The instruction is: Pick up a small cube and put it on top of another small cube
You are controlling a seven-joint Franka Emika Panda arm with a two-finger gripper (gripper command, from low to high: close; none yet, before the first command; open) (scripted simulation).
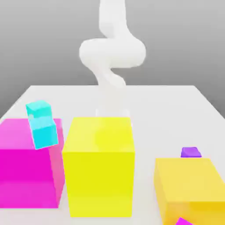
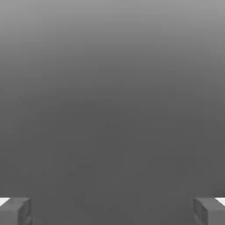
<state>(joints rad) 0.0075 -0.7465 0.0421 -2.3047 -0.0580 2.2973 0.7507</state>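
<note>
A small purple cube (image 1: pixel 191 152) sits on the white table just behind the orange block (image 1: pixel 193 189), at the exterior view's right. A corner of another small purple-pink piece (image 1: pixel 183 221) pokes up at the bottom edge, in front of the orange block. My white arm (image 1: pixel 112 52) comes down at the table's back, its lower end passing behind the big yellow block (image 1: pixel 99 165). In the hand view my gripper (image 2: pixel 112 211) is open, its grey fingertips (image 2: pixel 17 211) far apart with nothing between them, against a plain grey background.
A big magenta block (image 1: pixel 26 165) stands at the exterior view's left. Two small cyan cubes sit on top of it near its right edge, one (image 1: pixel 38 109) in front of the other (image 1: pixel 45 132). The white table (image 1: pixel 167 105) stretches behind the blocks.
</note>
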